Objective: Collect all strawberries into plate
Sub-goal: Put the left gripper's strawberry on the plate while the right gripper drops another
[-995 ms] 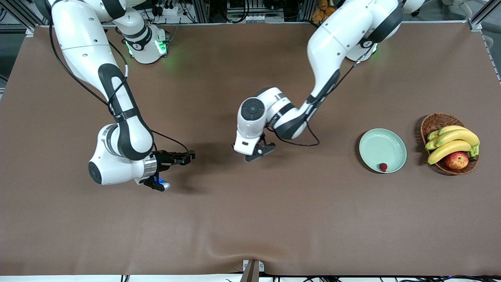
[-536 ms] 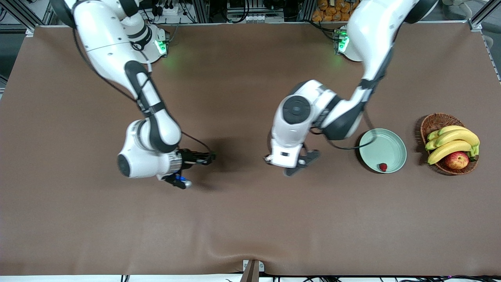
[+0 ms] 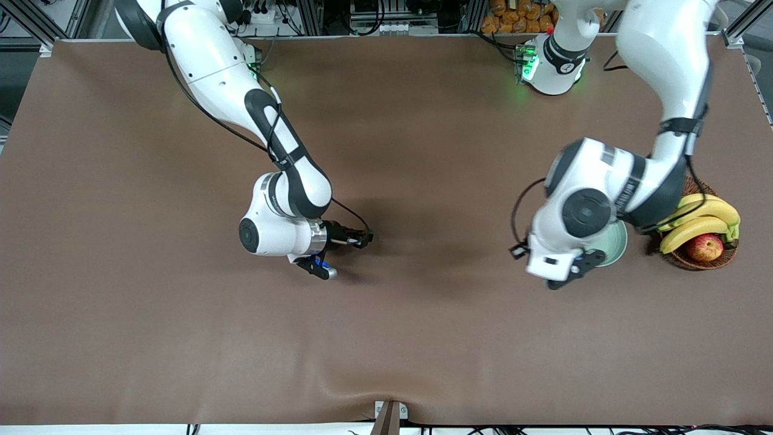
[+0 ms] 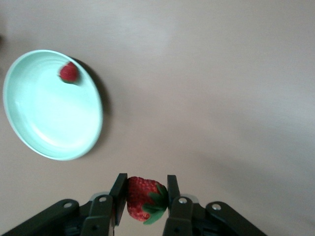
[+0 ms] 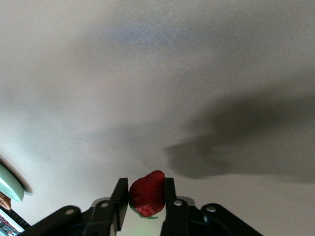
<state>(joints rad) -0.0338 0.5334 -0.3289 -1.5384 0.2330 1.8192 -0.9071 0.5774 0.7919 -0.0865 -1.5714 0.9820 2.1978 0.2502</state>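
Note:
My left gripper [image 4: 144, 196] is shut on a red strawberry [image 4: 141, 198] with a green cap, held over the bare table beside the pale mint-green plate [image 4: 44, 128]. A second strawberry [image 4: 69, 73] lies in the plate by its rim. In the front view the left gripper [image 3: 567, 273] and wrist hide most of the plate [image 3: 618, 244]. My right gripper [image 5: 146, 194] is shut on a third strawberry [image 5: 147, 192]. It hangs over the middle of the table in the front view [image 3: 361, 239].
A brown wicker basket [image 3: 670, 188] with bananas [image 3: 700, 219] and a red-yellow apple [image 3: 704, 247] stands beside the plate at the left arm's end. A brown cloth covers the table.
The left arm has swung from the table's middle to the plate, carrying its strawberry. The right arm has moved toward the middle of the table, also shut on its berry.

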